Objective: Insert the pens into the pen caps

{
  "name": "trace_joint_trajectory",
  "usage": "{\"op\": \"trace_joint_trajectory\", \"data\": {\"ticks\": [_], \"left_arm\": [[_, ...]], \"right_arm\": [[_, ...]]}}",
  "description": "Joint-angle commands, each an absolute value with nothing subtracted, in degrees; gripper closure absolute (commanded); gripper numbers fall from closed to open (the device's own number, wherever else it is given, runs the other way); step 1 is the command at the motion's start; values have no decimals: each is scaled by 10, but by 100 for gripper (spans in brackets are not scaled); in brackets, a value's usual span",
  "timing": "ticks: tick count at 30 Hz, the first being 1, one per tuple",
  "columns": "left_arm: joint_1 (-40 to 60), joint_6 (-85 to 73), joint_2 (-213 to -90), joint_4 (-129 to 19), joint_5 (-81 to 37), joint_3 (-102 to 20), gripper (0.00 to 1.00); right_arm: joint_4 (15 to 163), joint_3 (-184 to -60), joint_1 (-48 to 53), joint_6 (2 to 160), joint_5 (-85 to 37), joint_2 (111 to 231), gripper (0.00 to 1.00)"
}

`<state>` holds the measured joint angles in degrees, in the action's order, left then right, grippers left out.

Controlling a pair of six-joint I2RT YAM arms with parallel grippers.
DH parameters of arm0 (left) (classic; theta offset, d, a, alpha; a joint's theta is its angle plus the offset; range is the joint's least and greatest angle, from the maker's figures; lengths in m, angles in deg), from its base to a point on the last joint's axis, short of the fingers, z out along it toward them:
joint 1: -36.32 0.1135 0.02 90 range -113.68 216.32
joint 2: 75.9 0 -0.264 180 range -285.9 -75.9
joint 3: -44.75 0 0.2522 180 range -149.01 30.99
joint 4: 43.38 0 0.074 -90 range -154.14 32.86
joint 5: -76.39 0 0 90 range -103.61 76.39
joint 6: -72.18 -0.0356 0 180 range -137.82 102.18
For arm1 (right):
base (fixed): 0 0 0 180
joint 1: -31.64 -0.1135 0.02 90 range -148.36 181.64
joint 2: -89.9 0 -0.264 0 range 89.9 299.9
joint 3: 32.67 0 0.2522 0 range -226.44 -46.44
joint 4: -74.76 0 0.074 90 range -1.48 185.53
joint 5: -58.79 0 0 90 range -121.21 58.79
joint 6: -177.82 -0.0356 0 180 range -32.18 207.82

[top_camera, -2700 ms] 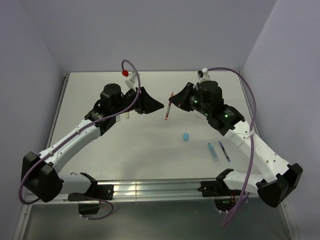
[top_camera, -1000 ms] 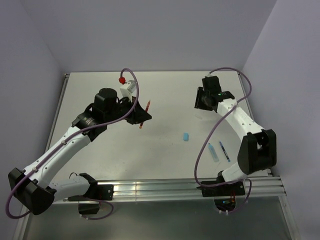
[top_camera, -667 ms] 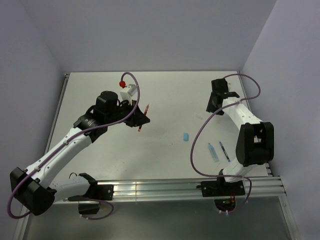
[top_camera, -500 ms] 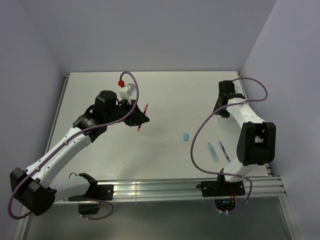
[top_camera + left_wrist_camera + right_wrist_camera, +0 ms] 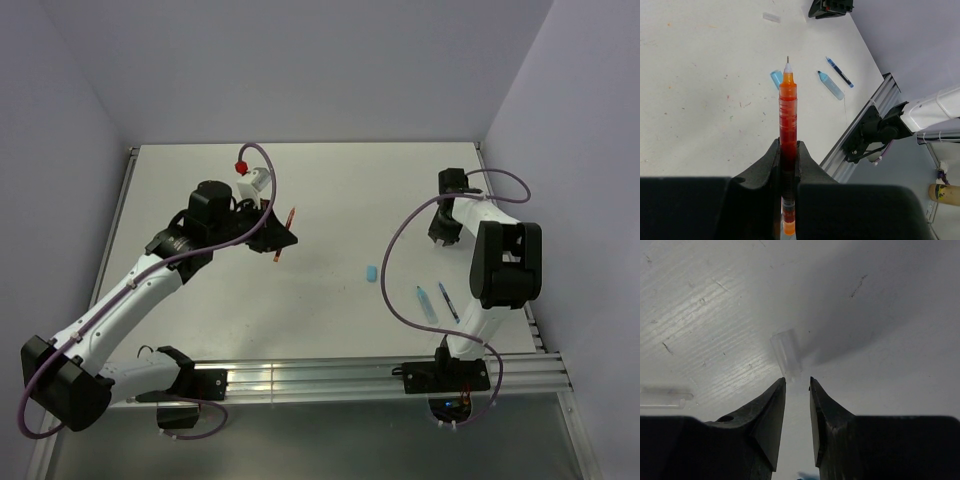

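**Right pincer [image 5: 797, 381] may shove the clear cap [image 5: 786, 354] away instead of catching it**

Your right pincer hangs low over the table [image 5: 330, 190] with its jaws only narrowly apart and nothing between them. The clear cap lies flat just ahead of the tips, a little left of centre in the wrist view, not between the jaws. To my eye that gap looks too tight for the cap. If you come forward like this, a tip will likely strike the cap's end and roll or skid it off, perhaps toward the second clear cap [image 5: 660, 396] at that view's left edge. Spread wider and centre first. Because the cap is see-through, you can also easily misjudge it against the pale surface. Your left pincer [image 5: 788, 147] is pressed tight on the red pen [image 5: 788, 110], held above the table with its tip free. If the pen sits slanted in that grip, it could miss the cap's mouth when you bring them together.
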<state>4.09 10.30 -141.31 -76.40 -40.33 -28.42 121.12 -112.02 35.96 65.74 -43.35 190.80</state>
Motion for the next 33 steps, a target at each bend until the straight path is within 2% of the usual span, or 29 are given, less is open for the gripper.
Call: {"op": "trace_joint_trajectory", "data": {"ticks": [1,29,32,33], "left_arm": [[48,100,-1412,-736,-422,-282,100],[62,102,-1433,-730,-434,-279,100],[63,102,-1433,-730,-433,-279,100],[63,103,-1432,-732,-432,-279,100]], "right_arm": [[1189,-1147,368,651,-430,1918,67],[1187,-1163,382,658,-410,1964,69],[1187,-1164,382,658,-408,1968,74],[1188,-1166,382,658,-410,1970,79]]}}
